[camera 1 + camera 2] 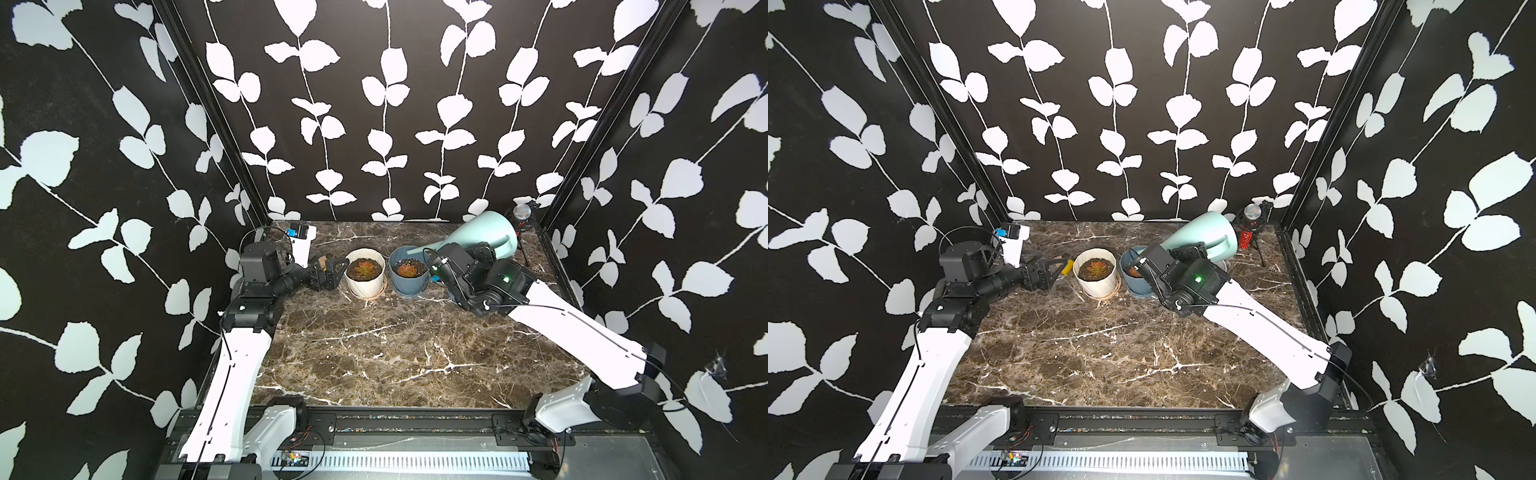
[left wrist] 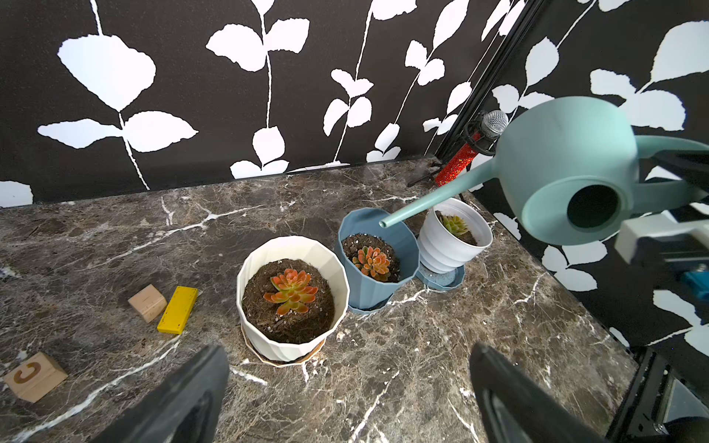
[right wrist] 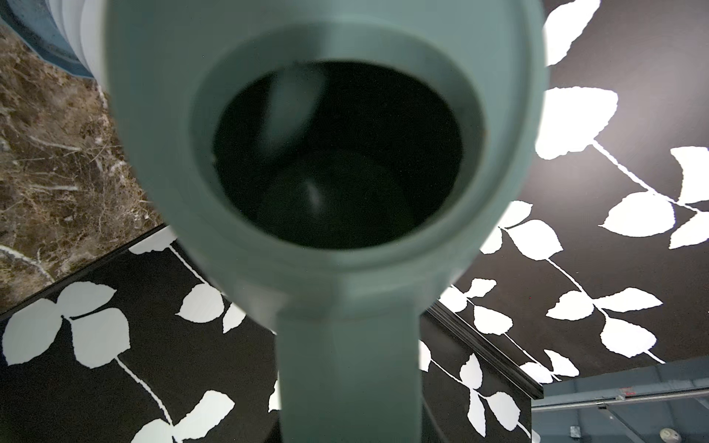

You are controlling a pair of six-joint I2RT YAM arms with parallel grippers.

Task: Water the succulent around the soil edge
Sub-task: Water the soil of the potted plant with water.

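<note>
A mint-green watering can (image 1: pixel 490 232) (image 2: pixel 556 153) hangs tilted at the back right. My right gripper (image 1: pixel 484 249) is shut on its handle (image 3: pixel 345 364). The spout tip (image 2: pixel 383 223) sits just above the far rim of a blue pot (image 2: pixel 403 237) (image 1: pixel 409 284), which holds an orange succulent (image 2: pixel 371 261) in dark soil. I cannot make out any stream of water. Left of it stands a white ribbed pot (image 2: pixel 291 341) (image 1: pixel 1096 282) with another orange succulent (image 2: pixel 290 291). My left gripper (image 2: pixel 349 364) (image 1: pixel 332 268) stands open and empty, raised near the white pot.
A small white pot (image 2: pixel 449 249) with a green succulent stands to the right of the blue one on a saucer. A yellow block (image 2: pixel 177 310) and two wooden cubes (image 2: pixel 147 303) (image 2: pixel 34 376) lie left of the white pot. A microphone (image 1: pixel 521 212) on a stand occupies the back right corner.
</note>
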